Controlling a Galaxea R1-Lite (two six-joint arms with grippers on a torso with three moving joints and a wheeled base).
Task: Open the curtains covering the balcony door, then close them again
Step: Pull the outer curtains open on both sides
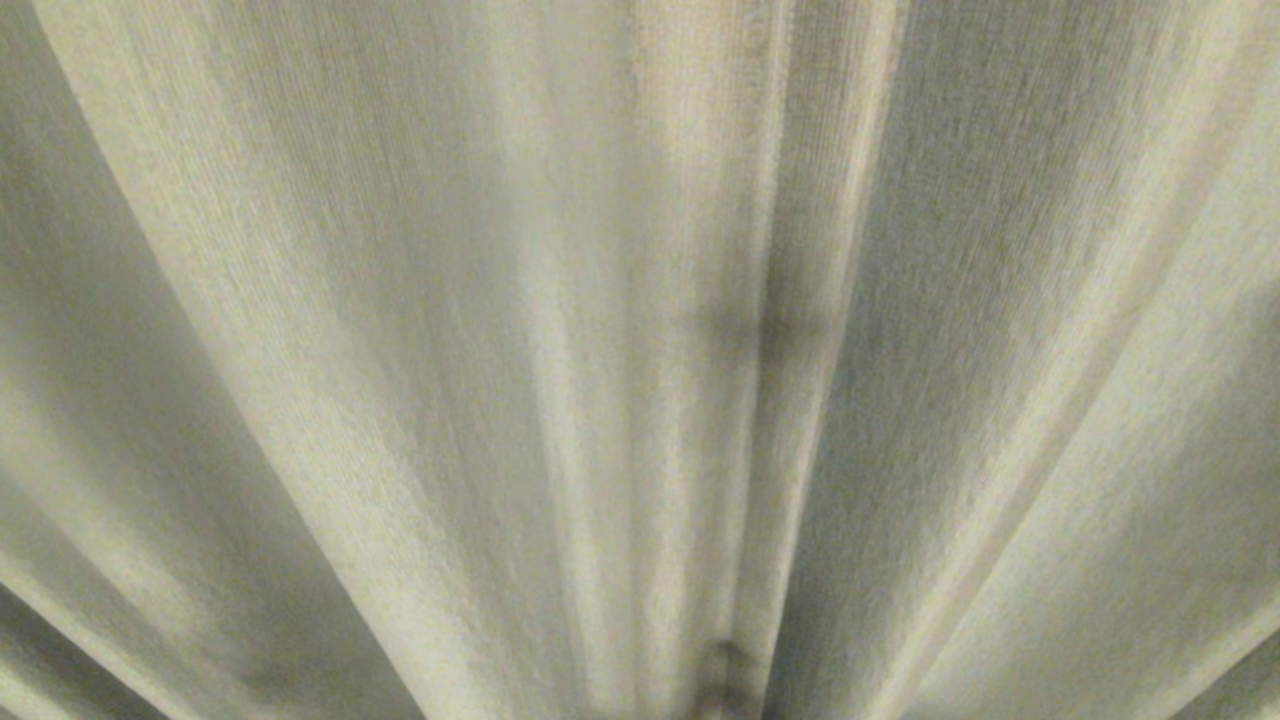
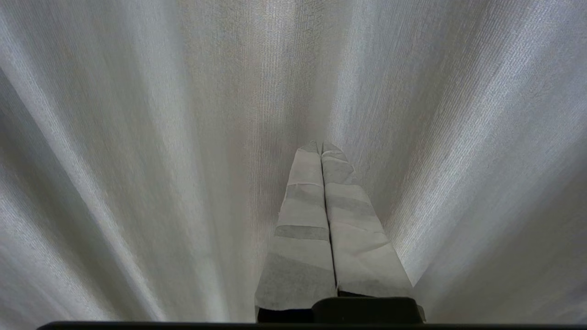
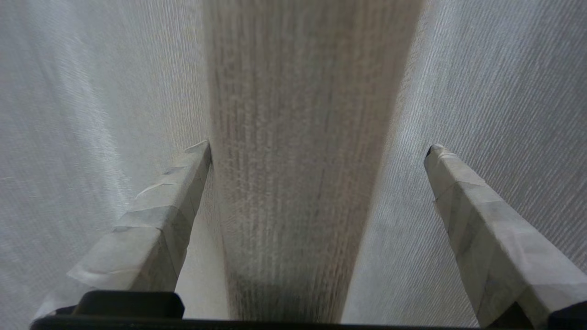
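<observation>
The curtains [image 1: 400, 330] fill the whole head view as beige ribbed pleats hanging close in front of me. No arm shows in that view. The balcony door is hidden behind the fabric. In the right wrist view my right gripper [image 3: 318, 149] is open wide, and a raised fold of the curtains [image 3: 298, 160] stands between its two taped fingers [image 3: 156, 215], which lie on either side of the fold. In the left wrist view my left gripper [image 2: 321, 146] is shut with nothing in it, its tip close to the curtains [image 2: 137, 137].
Pleated fabric shows in all three views. A dark vertical seam [image 1: 790, 330] runs down the middle of the head view between two folds.
</observation>
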